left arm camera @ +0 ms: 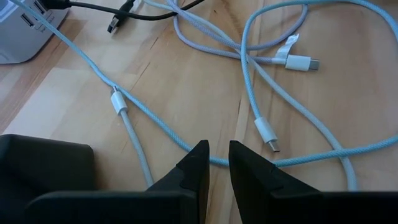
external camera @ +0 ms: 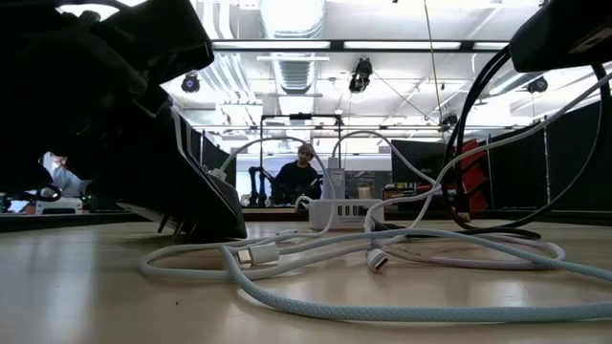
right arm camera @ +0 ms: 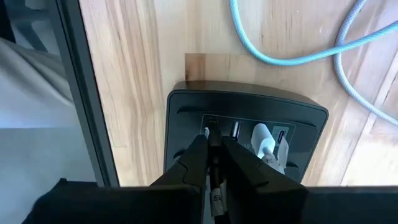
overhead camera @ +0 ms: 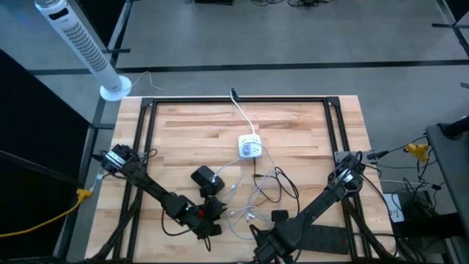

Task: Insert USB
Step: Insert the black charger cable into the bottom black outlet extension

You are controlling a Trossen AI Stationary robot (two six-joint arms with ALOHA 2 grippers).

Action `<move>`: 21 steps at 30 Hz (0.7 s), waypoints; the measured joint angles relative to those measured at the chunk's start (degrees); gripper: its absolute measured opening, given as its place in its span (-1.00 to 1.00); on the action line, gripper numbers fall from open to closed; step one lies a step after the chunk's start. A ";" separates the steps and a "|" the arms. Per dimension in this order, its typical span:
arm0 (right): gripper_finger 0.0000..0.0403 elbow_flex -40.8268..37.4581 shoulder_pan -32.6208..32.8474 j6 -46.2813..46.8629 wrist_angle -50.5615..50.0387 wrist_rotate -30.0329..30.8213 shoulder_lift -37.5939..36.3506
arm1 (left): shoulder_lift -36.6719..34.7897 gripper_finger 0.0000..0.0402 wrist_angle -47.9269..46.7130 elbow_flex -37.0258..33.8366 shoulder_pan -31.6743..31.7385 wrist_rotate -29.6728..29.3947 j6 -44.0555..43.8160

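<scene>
the right gripper [right arm camera: 212, 163] is clenched on a thin plug, presumably the usb end, held upright against a port in the dark hub [right arm camera: 245, 134] at the table's near edge, so the connector meets the slot square on; a white plug [right arm camera: 263, 140] already sits in a neighbouring port. the left gripper [left arm camera: 216, 163] hangs low over the tangle of pale blue cables [left arm camera: 249, 74], fingers nearly together and grasping nothing (waiting, i'd judge). loose white connectors [left arm camera: 267, 134] lie on the wood, and a white charger block [overhead camera: 250, 147] sits mid-table, well apart from the hub.
</scene>
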 joint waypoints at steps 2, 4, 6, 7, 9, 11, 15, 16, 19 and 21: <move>-0.90 -0.18 0.05 0.01 0.13 0.03 0.00 | 0.31 -0.76 0.07 0.00 -0.02 0.00 -0.02; -0.90 -0.78 0.11 0.43 0.60 0.24 -0.12 | 0.43 -0.76 0.09 -0.13 0.00 0.00 -0.07; -0.90 -1.77 0.22 0.51 1.84 0.49 -0.30 | 0.43 -0.76 0.25 -0.20 -0.02 0.00 -0.11; -0.90 -2.21 0.24 0.49 2.52 0.51 -0.25 | 0.43 -0.76 0.31 -0.21 0.00 0.00 -0.11; -0.90 -2.66 0.29 0.38 3.36 0.43 0.30 | 0.43 -0.76 0.31 -0.25 0.00 0.00 -0.16; -0.90 -2.72 0.35 -0.01 3.51 0.47 1.28 | 0.43 -0.76 0.31 -0.28 0.00 0.00 -0.22; -0.90 -2.71 0.35 -1.40 3.58 0.46 1.84 | 0.43 -0.76 0.41 -0.31 0.00 0.02 -0.22; -0.90 -2.73 0.35 -1.96 3.62 0.49 1.80 | 0.43 -0.76 0.42 -0.31 0.00 0.02 -0.22; -0.79 -2.76 0.24 -2.63 4.17 0.82 1.00 | 0.43 -0.76 0.43 -0.31 0.00 0.02 -0.22; -0.58 -2.75 0.09 -2.80 5.07 1.21 0.47 | 0.43 -0.76 0.62 -0.31 0.00 0.04 -0.23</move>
